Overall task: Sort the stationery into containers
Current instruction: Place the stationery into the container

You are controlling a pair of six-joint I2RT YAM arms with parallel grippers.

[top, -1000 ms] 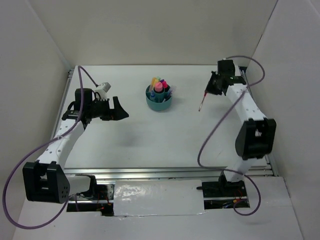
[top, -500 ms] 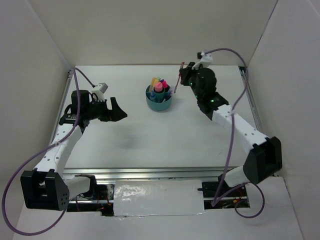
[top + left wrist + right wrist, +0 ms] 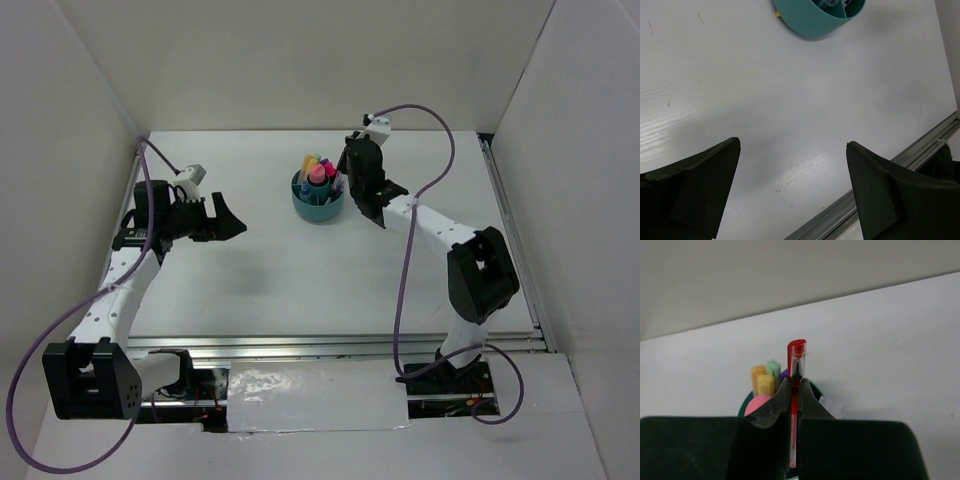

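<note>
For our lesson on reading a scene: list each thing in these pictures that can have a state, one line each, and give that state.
left tool: open, holding nothing
right tool: shut on the red pen
red pen: gripped, cap end poking out beyond the tool, not yet released
organizer: upright, partly filled
markers: standing in the organizer

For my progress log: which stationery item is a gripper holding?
The red pen, clamped between the right gripper's fingers; the markers stand free in the teal organizer.
</note>
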